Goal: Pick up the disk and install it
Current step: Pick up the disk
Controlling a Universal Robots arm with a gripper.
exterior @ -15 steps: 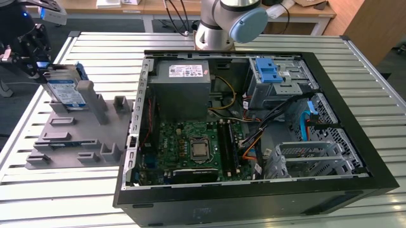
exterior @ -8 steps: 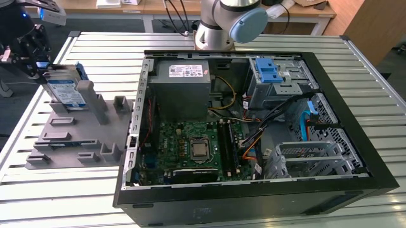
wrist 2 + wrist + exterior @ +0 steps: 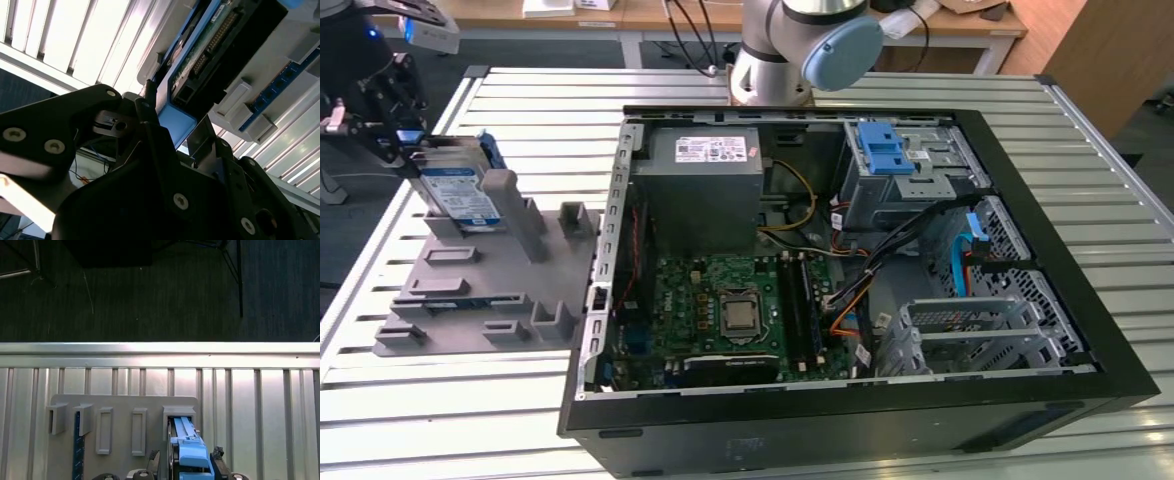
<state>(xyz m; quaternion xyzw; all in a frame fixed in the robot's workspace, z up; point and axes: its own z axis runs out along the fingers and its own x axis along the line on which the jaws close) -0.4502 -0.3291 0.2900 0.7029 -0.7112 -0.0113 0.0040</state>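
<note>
Hand [image 3: 192,464] part open around the disk [image 3: 186,432], which stands upright in the grey holder [image 3: 120,405] just beneath it on the tabletop [image 3: 260,400].

An open black metal computer tower case [image 3: 854,425] lies on its side on a slatted silver metal worktop [image 3: 440,400]. Its green motherboard [image 3: 707,300] sits exposed next to a large grey power supply box [image 3: 700,190] and a blue plastic drive-bay latch [image 3: 883,150]. Just beside the case, toward the exterior view's left, sits a grey plastic fixture plate [image 3: 467,290] with upright slots.
</note>
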